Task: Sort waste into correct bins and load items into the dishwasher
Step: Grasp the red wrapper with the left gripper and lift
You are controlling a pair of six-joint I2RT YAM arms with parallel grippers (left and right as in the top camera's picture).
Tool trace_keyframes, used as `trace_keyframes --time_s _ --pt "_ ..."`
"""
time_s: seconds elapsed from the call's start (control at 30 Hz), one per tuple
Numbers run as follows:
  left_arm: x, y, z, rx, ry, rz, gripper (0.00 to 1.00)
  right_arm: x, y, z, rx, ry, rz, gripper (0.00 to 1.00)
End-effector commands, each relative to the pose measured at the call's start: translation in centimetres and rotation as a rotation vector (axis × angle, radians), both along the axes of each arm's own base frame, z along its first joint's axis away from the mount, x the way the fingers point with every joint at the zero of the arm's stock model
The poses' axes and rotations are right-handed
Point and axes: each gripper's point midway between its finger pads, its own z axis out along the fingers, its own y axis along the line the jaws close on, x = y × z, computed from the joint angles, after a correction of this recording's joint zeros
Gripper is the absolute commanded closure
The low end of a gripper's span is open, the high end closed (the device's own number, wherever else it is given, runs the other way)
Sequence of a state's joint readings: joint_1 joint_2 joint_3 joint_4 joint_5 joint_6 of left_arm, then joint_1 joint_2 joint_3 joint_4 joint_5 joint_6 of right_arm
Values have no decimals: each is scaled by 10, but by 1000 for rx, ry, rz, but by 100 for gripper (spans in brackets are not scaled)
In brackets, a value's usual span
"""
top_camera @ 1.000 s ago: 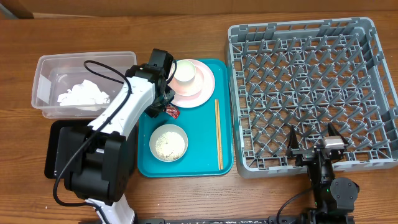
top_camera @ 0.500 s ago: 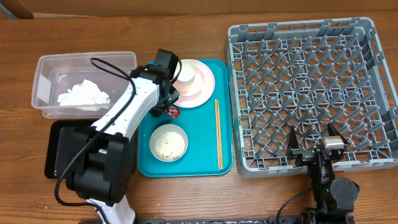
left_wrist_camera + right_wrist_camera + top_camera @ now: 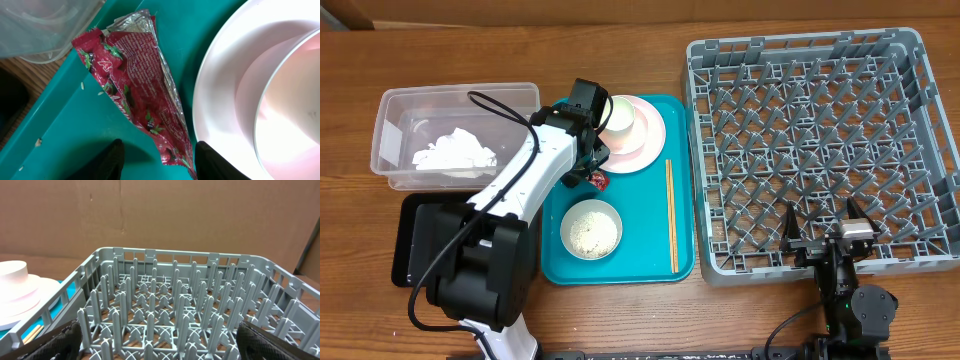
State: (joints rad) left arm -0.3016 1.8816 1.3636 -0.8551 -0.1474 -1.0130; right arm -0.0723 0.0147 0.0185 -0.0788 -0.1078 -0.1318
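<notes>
Wrapper (image 3: 135, 85), red and crumpled, lies on the teal tray (image 3: 75, 135) at the pink plate's (image 3: 220, 100) seven o'clock seen from overhead. Left gripper (image 3: 161, 161) has its jaws parted astride the wrapper's lower tip, not clamping it. Right gripper (image 3: 160, 340) hangs wide open at the grey rack's (image 3: 165, 305) six o'clock edge.

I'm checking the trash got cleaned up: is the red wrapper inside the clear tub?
No, the red wrapper lies on the teal tray beside the pink plate, outside the clear tub.
</notes>
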Motion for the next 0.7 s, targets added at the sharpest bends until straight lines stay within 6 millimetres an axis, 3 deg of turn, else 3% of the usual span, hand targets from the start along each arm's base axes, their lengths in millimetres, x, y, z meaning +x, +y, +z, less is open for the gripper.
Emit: trace_keyframes --time_s 0.0,0.67 --pt "-4 2 -8 30 16 -22 51 0 1 -2 -4 -5 6 0" --pt "-8 3 -27 28 6 -22 50 0 1 -2 -4 -5 6 0"
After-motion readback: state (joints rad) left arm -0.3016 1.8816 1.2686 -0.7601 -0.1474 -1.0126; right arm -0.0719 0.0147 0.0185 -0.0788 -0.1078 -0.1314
